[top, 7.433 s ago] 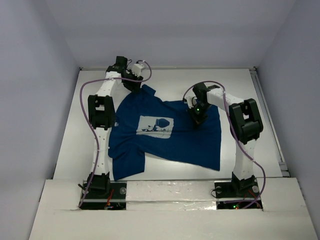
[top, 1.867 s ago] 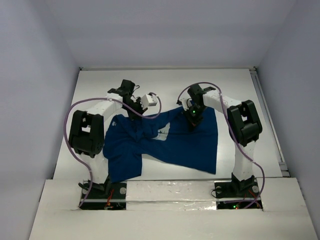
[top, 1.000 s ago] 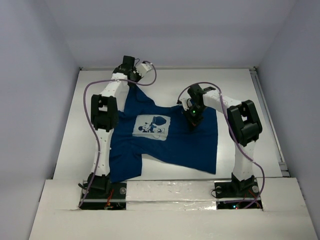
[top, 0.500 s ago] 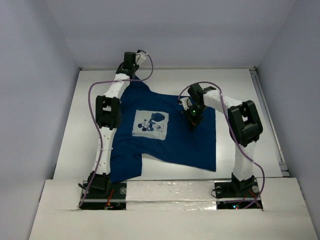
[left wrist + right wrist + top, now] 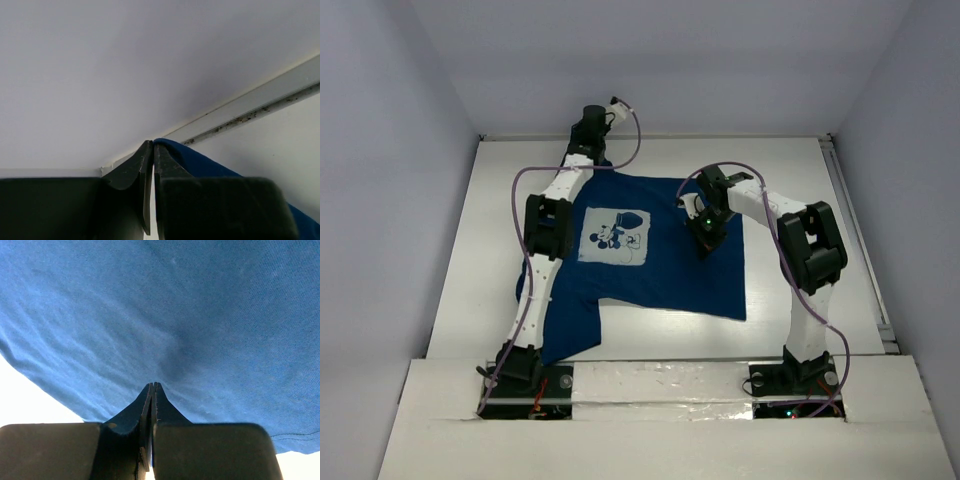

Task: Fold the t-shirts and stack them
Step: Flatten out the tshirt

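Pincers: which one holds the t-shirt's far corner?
The left pincer, reaching across the table and shut on a corner of the t-shirt; the right pincer is shut just above the cloth.

"Where could a hand pass here?"

"Over bare surface (image 5: 790,180): a narrow strip between the t-shirt (image 5: 665,270) and the left wall (image 5: 380,200), a wider strip towards the right wall (image 5: 920,200), and the far right corner by the back wall (image 5: 660,70)."

"And what stands in the way?"

"The left arm (image 5: 545,225) stretches along the cloth's left side. The left jaws are shut on its far corner, just beside the back wall, and a purple cable (image 5: 632,140) loops there. The right arm (image 5: 810,250) bends over the right strip, and the right jaws are shut just above the cloth. A metal rail (image 5: 855,230) lines the right edge."
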Motion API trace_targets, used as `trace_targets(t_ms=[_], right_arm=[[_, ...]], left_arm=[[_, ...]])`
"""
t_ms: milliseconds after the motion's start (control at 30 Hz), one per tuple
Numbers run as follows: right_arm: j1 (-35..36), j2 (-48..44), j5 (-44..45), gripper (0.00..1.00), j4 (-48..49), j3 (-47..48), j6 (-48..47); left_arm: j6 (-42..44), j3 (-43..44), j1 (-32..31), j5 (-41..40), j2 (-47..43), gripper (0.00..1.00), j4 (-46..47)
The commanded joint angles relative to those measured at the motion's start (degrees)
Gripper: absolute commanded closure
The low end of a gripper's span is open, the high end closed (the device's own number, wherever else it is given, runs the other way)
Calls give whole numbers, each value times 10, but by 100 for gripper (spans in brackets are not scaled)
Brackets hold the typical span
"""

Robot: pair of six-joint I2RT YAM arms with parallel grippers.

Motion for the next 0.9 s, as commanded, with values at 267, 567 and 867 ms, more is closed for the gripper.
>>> trace_targets(t_ms=[267,567,867], right_arm=[[6,-53,58,100,52,4,24],[6,-116,179,100,140,-41,27],[6,-297,185,82,234,-148,-121]], left_arm=[[148,32,-7,-121,44,43,167],[115,-13,32,-150,-60,38,151],[-43,-371,65,101,-408,41,-40]])
